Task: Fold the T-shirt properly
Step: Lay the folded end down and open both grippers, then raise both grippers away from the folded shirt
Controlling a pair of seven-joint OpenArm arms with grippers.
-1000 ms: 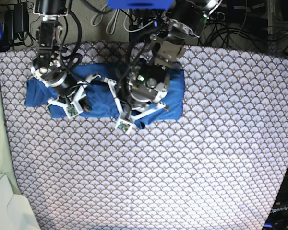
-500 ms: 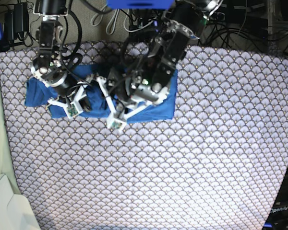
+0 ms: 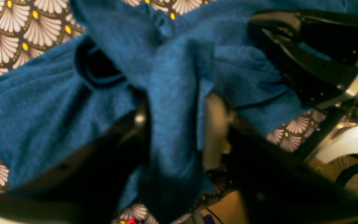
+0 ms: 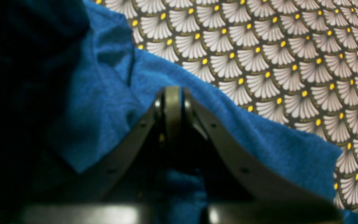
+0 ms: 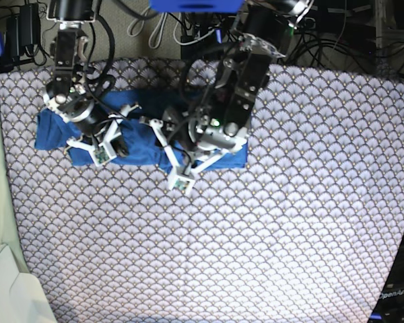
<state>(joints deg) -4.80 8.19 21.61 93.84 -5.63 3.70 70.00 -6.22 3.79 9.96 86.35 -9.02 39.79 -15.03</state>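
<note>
The blue T-shirt lies bunched in a long band at the back left of the scallop-patterned table cloth. My left gripper hangs over the shirt's middle. In the left wrist view its jaws stand apart, and a raised fold of the T-shirt runs loosely between the fingers. My right gripper is over the shirt's left half. The right wrist view shows its tips shut together above the T-shirt, with a little cloth seen between them.
A white bin sits off the table's front left corner. Cables and dark gear crowd the back edge. More equipment stands at the right edge. Bare table cloth spreads across the front and right.
The left gripper's jaws have widened around the fold, and its arm has shifted. The shirt's right edge has drawn a little leftward. The right arm has stayed still.
</note>
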